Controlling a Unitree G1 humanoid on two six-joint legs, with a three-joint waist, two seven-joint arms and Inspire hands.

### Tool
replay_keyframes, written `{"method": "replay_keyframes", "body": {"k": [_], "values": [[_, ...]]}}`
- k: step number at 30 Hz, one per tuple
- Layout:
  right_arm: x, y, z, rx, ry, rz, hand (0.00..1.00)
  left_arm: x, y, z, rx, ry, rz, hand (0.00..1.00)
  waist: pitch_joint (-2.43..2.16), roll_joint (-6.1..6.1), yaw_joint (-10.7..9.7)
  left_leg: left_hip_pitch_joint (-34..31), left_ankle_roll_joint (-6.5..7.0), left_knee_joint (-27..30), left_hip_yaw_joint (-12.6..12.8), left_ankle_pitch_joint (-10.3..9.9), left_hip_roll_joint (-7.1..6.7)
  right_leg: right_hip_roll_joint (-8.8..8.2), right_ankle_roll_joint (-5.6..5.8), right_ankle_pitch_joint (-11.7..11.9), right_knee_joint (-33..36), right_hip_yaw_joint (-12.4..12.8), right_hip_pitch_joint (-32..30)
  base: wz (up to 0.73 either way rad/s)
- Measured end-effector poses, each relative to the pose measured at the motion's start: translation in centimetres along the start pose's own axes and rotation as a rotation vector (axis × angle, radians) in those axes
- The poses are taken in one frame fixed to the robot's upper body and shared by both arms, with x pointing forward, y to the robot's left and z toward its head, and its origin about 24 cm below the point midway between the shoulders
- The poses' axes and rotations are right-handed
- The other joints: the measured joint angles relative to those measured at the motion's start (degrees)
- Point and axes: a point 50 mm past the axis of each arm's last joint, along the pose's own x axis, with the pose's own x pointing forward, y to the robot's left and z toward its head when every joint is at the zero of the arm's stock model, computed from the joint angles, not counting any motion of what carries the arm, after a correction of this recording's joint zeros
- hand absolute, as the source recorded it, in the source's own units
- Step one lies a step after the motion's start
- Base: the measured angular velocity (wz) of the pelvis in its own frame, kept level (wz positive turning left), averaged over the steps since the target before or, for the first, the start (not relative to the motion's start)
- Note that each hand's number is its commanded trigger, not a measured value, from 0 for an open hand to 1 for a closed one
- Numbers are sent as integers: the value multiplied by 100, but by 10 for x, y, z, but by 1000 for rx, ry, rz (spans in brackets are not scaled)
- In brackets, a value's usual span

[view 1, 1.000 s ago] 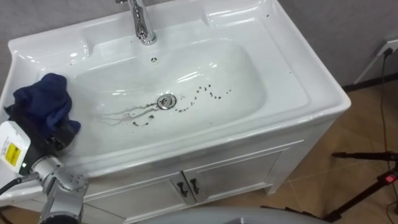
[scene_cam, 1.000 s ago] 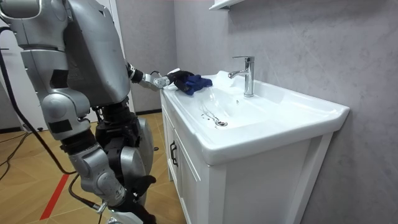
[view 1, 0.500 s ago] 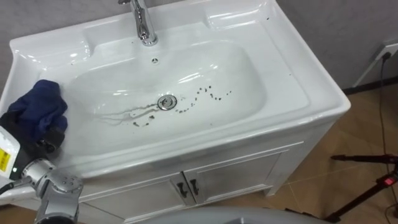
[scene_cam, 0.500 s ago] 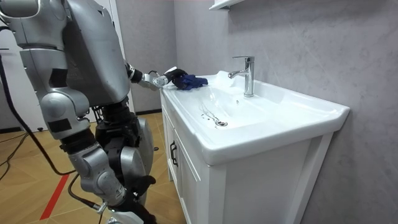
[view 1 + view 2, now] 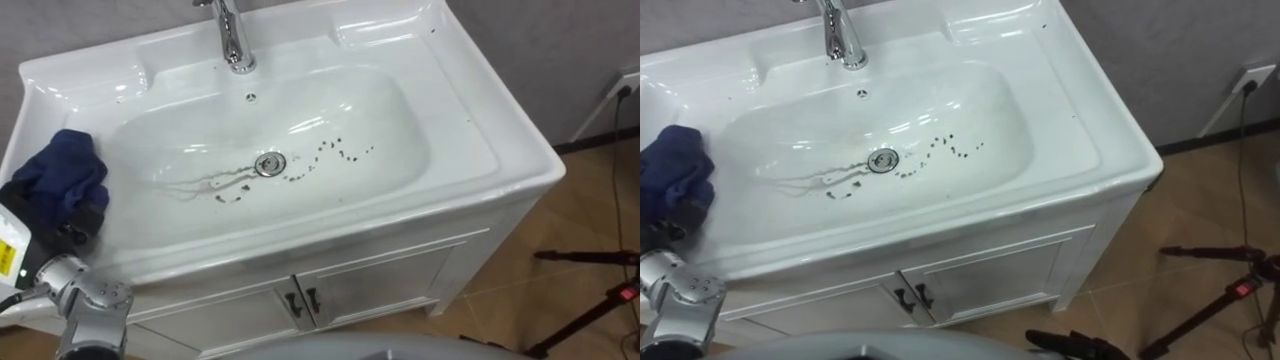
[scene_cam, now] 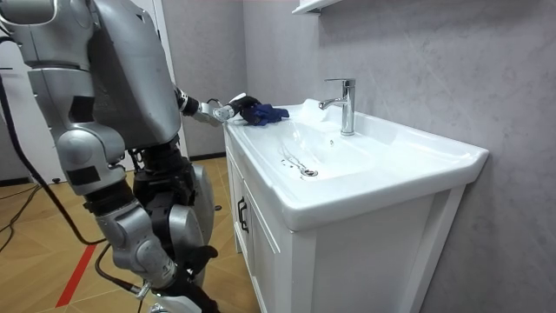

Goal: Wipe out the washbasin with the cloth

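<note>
your left hand (image 5: 78,226) is at the near left corner of the basin (image 5: 480,130), coming in from the lower left; its dark fingers are curled into a bunched blue cloth (image 5: 62,175), so it is gripping the cloth; the cloth sits over the hand and over the basin's left rim, at the edge of the bowl and well apart from the dirt.

the bowl is white and glossy; the drain (image 5: 268,163) is in its middle; a curving trail of dark specks (image 5: 335,150) runs from just right of the drain toward the far right, and a few more specks and thin grey streaks (image 5: 205,182) lie to the left and near side of the drain; scattered small specks also dot the flat rim at the far left and far right; the chrome faucet (image 5: 233,40) stands upright at the far side of the bowl, with a small overflow hole (image 5: 251,97) just below it.

under the basin you see the white cabinet (image 5: 380,275) with two doors closed and dark handles (image 5: 300,298) side by side where the doors meet; on the wooden floor to the right stands a dark tripod (image 5: 600,290), and a wall socket (image 5: 628,85) is on the grey wall at the far right.

in the room view the robot stands upright in front of the cabinet's doors, on the room view's left, its left arm stretched out to the basin's corner with the cloth (image 6: 265,113) at the rim.
</note>
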Motion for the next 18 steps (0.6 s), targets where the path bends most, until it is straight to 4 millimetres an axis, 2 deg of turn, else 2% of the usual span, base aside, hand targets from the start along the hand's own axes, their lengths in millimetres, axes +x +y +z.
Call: {"method": "replay_keyframes", "body": {"k": [6,7,10,13,14,18], "values": [[0,1,3,-18,-15,-1,0,3,1,13,-32,-37,7,100,19,-47,-20,-195,-1,93,-119,-2,-5,-4,-5,4,-29,-111,-90,10],[0,1,3,-20,-18,-2,0,3,2,14,-36,-42,8,100,35,-51,-18,-200,-1,96,-135,-1,-6,-5,-7,5,-29,-129,-100,13],[1,3,5,-32,-37,0,0,4,5,22,-64,-71,21,100,121,-107,-20,-243,-3,111,-220,-1,-7,-11,-8,6,-32,-236,-109,15],[2,5,10,-72,-54,5,0,3,5,32,-93,-104,26,100,152,-105,-39,-403,-3,193,-313,-1,-24,-22,-9,8,-30,-314,-196,18],[2,6,11,-74,-60,8,0,3,4,37,-104,-124,21,100,197,-129,-34,-422,-3,196,-360,-1,-30,-22,-9,8,-31,-311,-199,14],[2,8,13,-103,-76,22,0,1,4,52,-142,-184,-3,100,194,-142,-16,-528,-3,212,-400,-2,-34,-20,-10,9,-23,-313,-269,5]]}}
